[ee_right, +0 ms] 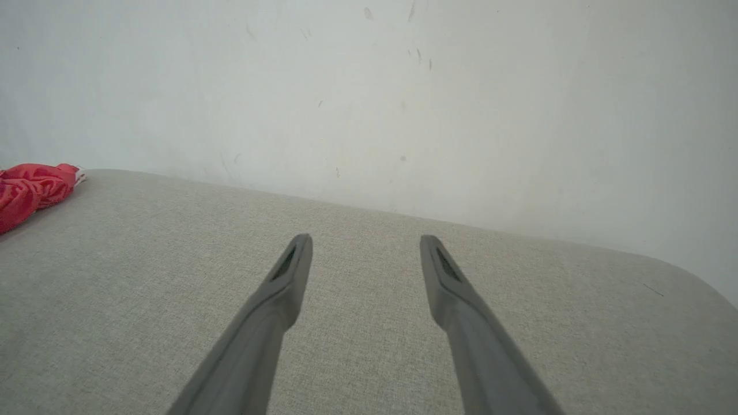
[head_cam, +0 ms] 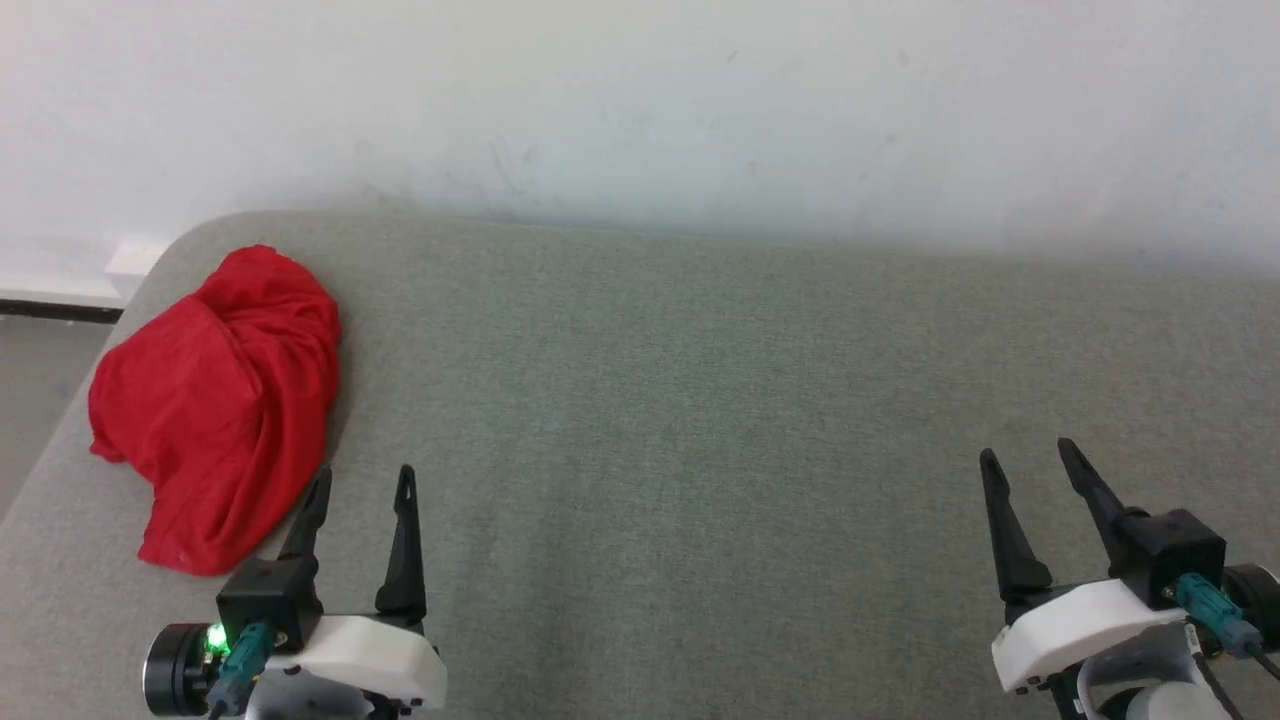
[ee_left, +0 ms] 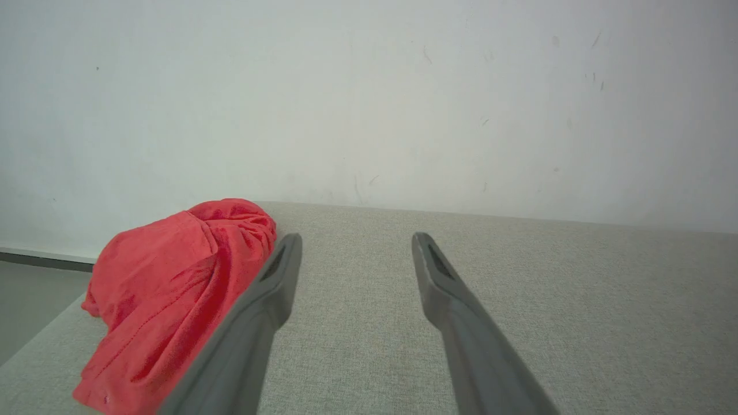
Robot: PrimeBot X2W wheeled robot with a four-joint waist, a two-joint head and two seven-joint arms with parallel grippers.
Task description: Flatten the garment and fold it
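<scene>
The garment (head_cam: 220, 400) lies as a crumpled bright red heap at the far left of the grey table, near its rounded corner. In the left wrist view the garment (ee_left: 167, 300) sits just left of my left finger. My left gripper (head_cam: 362, 478) is open and empty, hovering beside the heap's lower right edge. Its fingers spread wide over bare fabric at the left gripper (ee_left: 356, 237). My right gripper (head_cam: 1028, 455) is open and empty at the lower right, far from the heap. From the right gripper (ee_right: 365, 239), the garment (ee_right: 31, 190) shows as a red edge at far left.
The grey fabric-covered table (head_cam: 700, 400) runs up to a white wall (head_cam: 640, 100) at the back. Its left edge drops to the floor (head_cam: 35, 380) beside the heap. A rounded right corner (ee_right: 686, 276) shows in the right wrist view.
</scene>
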